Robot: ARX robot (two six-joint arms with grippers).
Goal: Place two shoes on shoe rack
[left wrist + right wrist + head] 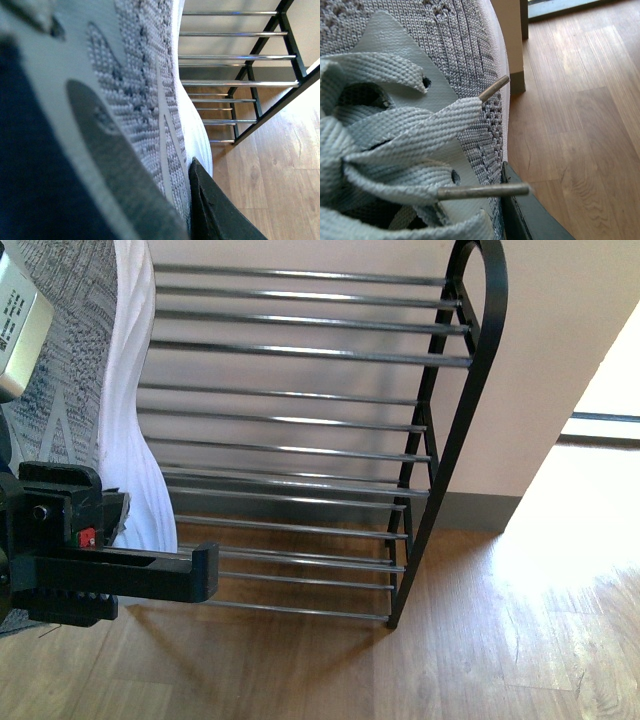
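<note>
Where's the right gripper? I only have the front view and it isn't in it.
Observer: Right wrist view shows the right gripper's finger lying along a second grey knit sneaker, with its laces filling most of the picture.
Operator: Is that one on the rack?
Observer: No rack shows in that view, only wood floor beside the sneaker. I can't tell if it's lifted.
Operator: Is the left grip OK?
Observer: Left wrist view shows the left gripper's finger sitting against the knit side of the held sneaker, with the shoe rack beyond it.
</note>
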